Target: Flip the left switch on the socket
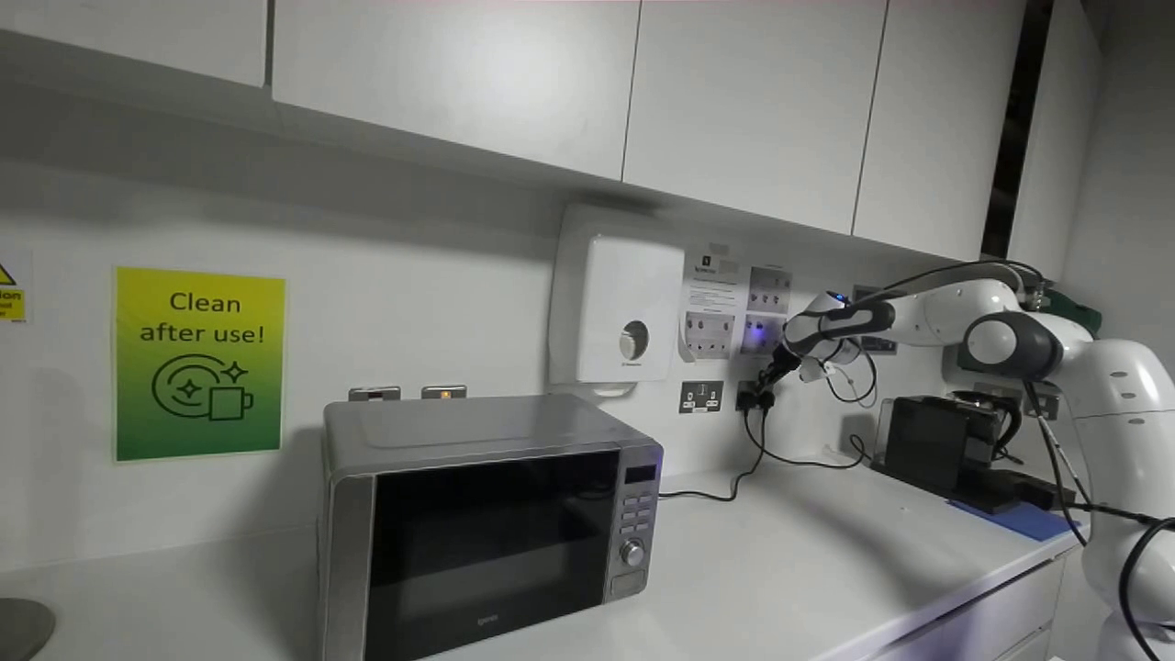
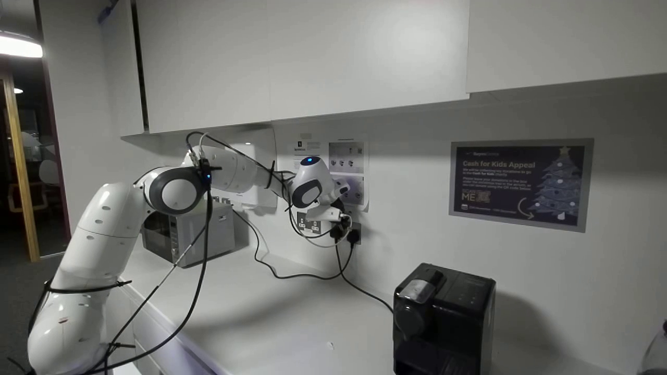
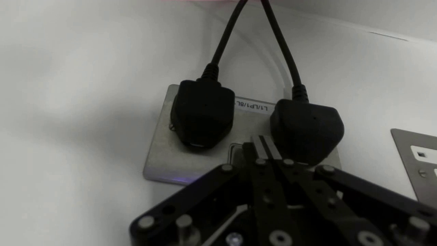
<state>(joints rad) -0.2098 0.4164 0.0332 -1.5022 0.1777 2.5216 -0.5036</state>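
Over the wall socket (image 3: 160,164), wrist view: gripper (image 3: 263,140) lies on the 6 o'clock side, fingers (image 3: 258,147) together, hairline gap between. Fingertips overlap the socket; contact cannot be told. Switch (image 3: 235,155), outline only, between 8 and 9 o'clock from the fingertips, partly hidden by the gripper; cannot tell whether it is the left one. Black plug (image 3: 205,112) at 10 o'clock; second plug (image 3: 309,128) at 2 o'clock, just beside the fingertips. Cables (image 3: 227,36) lead toward 12. Label (image 3: 252,106) upside down, between 11 and 12. In an exterior view, microwave (image 1: 496,551) at 8 o'clock from this socket. In an exterior view, coffee machine (image 2: 443,312) between 4 and 5.
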